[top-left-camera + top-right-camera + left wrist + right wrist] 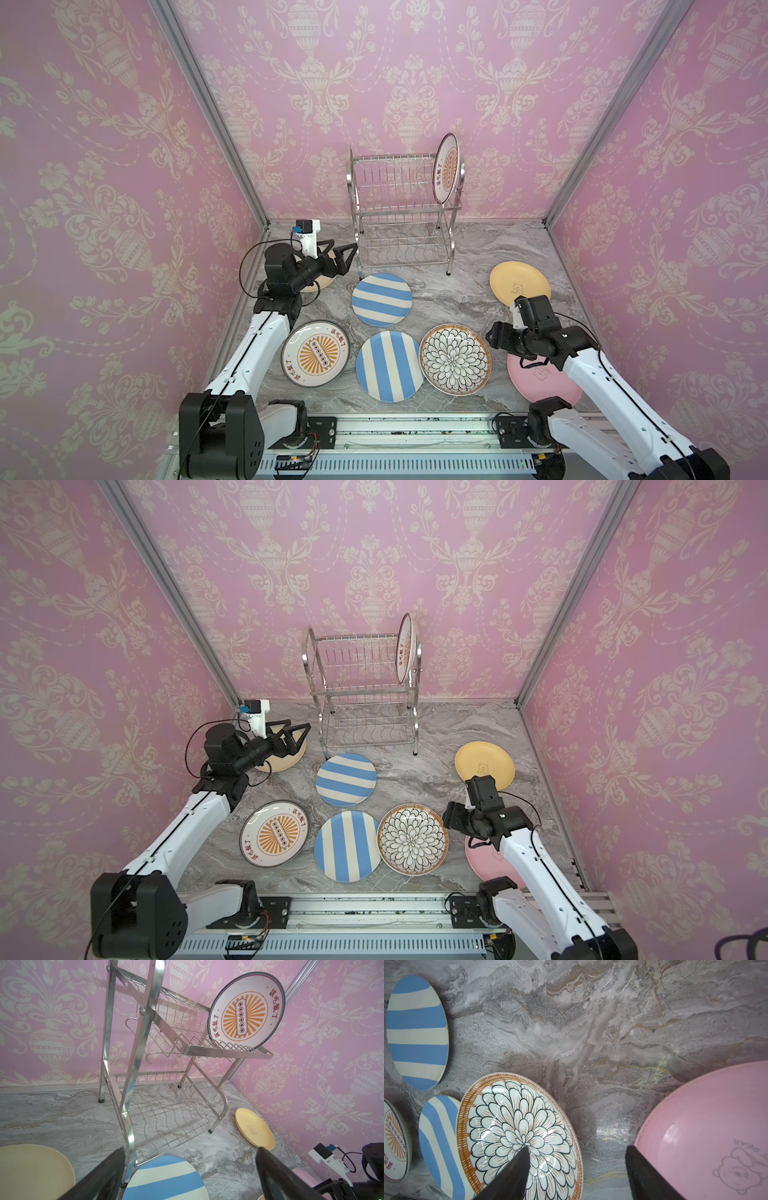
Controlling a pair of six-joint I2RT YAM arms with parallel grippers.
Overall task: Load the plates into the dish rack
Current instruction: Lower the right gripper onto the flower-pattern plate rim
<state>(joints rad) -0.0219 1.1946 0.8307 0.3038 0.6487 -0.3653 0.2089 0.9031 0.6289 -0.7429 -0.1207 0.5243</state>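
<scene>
The silver dish rack (401,210) stands at the back, and one sunburst plate (446,168) stands upright at the right end of its top shelf. Lying flat on the table are two blue-white striped plates (381,304) (388,365), a petal-patterned plate (455,358), a second sunburst plate (316,354), a yellow plate (519,289) and a pink plate (536,382). A cream plate (320,283) lies partly hidden under my left gripper (191,1149), which is open and empty beside the rack's left leg. My right gripper (577,1148) is open and empty over the gap between the petal and pink plates.
Pink patterned walls close in the marble table (449,299) on three sides. The rack's lower shelf (166,1109) holds nothing. A metal rail (415,432) runs along the front edge between the arm bases.
</scene>
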